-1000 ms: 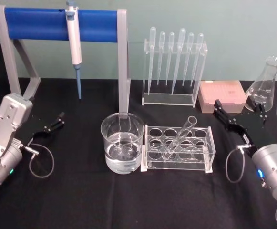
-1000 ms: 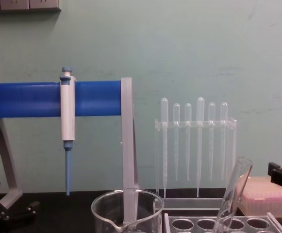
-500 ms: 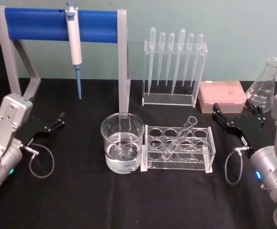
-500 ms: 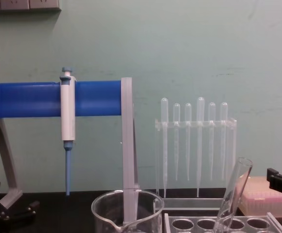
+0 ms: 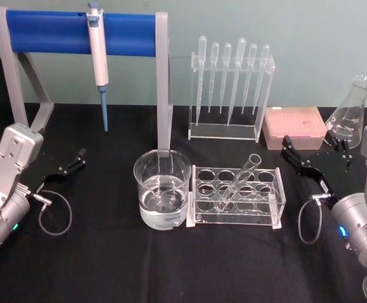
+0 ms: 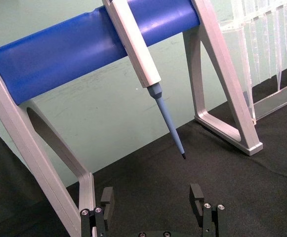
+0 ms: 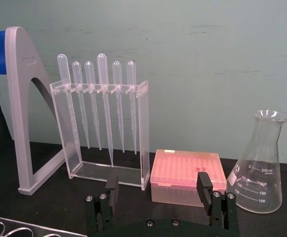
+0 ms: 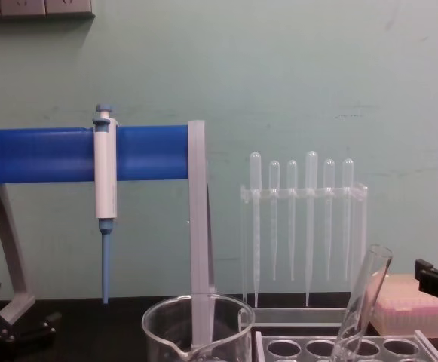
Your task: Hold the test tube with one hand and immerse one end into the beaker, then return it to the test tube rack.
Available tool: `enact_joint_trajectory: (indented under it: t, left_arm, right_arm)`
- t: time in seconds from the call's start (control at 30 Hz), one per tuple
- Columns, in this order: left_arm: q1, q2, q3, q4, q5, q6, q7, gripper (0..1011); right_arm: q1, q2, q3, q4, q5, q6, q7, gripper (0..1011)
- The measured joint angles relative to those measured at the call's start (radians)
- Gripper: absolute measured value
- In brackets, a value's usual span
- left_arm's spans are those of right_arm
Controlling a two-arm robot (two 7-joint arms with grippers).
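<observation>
Nearest, on the black worktop (image 5: 107,265): beaker (image 5: 162,197) holding liquid, touching the clear rack (image 5: 236,196) on its right; tube (image 5: 239,181) leaning tilted in that rack, rim up, untouched; left gripper (image 5: 69,165) low at far left, fingers spread, empty; right gripper (image 5: 314,154) right of rack, fingers apart, empty; behind, pink box (image 5: 295,126), flask (image 5: 350,113), pipettes (image 5: 232,85), blue stand (image 5: 82,33) with pipettor (image 5: 98,58).

A lab: pipettes (image 5: 230,72), flask (image 5: 350,113), beaker (image 5: 162,197) on the bench.
</observation>
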Motion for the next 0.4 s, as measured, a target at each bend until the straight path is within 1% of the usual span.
enact_joint_trajectory:
  t: [0.4]
  left_arm:
    - [0.0,0.0,0.0,0.0,0.0,0.0,0.0,1000]
  right_arm:
    - [0.0,0.0,0.0,0.0,0.002,-0.001,0.002,1003]
